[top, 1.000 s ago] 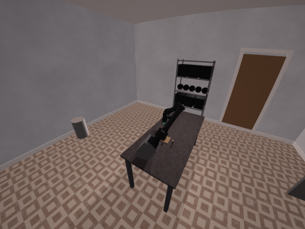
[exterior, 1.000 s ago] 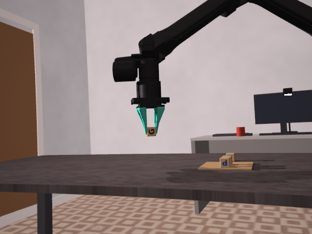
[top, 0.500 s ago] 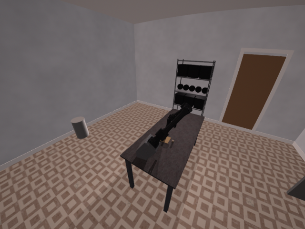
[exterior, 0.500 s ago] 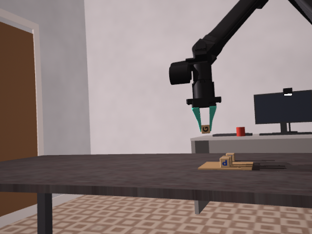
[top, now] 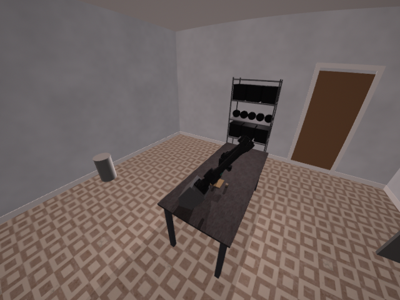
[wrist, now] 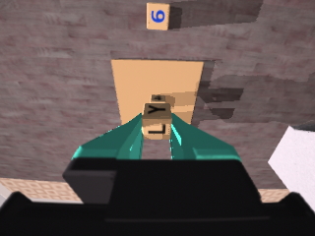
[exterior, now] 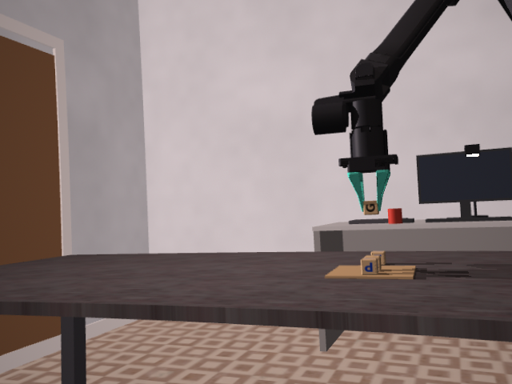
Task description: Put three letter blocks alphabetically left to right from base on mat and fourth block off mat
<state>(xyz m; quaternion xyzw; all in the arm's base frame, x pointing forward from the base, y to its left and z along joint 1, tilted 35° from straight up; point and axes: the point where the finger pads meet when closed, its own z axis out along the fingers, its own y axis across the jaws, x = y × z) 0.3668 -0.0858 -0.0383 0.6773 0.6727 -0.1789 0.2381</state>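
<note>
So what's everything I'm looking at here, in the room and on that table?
Lettered blocks: four, tan; one held in the air, two on the mat, one on bare table beyond the mat.
Mat: one, tan, flat on the table.
Table: one, dark wood.
Shelf rack: one, dark metal, by the back wall.
Door: one, brown.
Cylinder bin: one, grey, on the floor.
Monitor: one, dark, on a grey desk.
Red cylinder: one, same desk.
Arm: one, black.
Gripper: one, teal fingers, shut on the block above the mat.

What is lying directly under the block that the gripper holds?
Far below the held block is the tan mat, with two blocks standing on it. In the wrist view the held block covers most of them, so their top letters stay hidden.
</note>
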